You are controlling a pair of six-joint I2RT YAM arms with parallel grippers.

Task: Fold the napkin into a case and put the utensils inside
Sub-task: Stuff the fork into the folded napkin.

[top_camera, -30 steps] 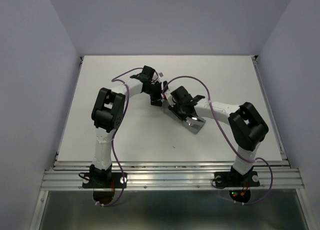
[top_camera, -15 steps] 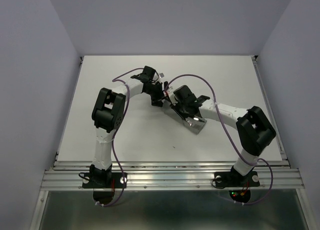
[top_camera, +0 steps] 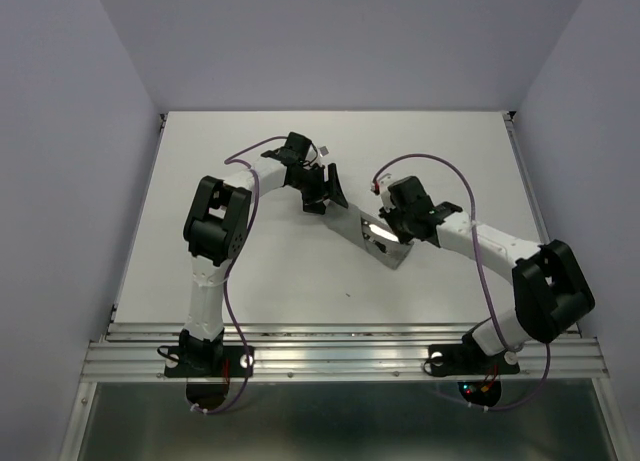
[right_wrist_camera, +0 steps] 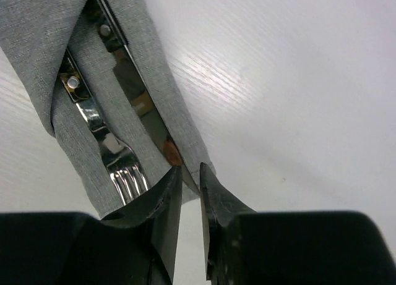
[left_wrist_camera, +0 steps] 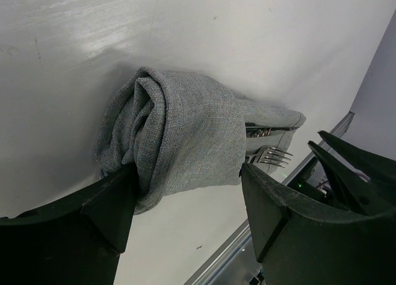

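The napkin [left_wrist_camera: 179, 124] lies folded into a narrow case in the middle of the table [top_camera: 250, 271]. The fork [right_wrist_camera: 124, 170] and knife [right_wrist_camera: 139, 93] are tucked inside, with their shiny ends poking out of the open end. The left gripper [left_wrist_camera: 189, 174] stands wide open astride the bunched closed end, holding nothing. The right gripper [right_wrist_camera: 189, 169] has its fingers nearly together with only a slit between them, tips in the air above the cloth edge and the knife's blade, moving away; they've nipped nothing. There's still a worry, I'd say: if those tips catch cloth or blade as the arm moves away, the fold could be tugged open or the knife dragged out (the fork looks loose too). The left fingers, if they close or sweep sideways, could unroll the bunched end.
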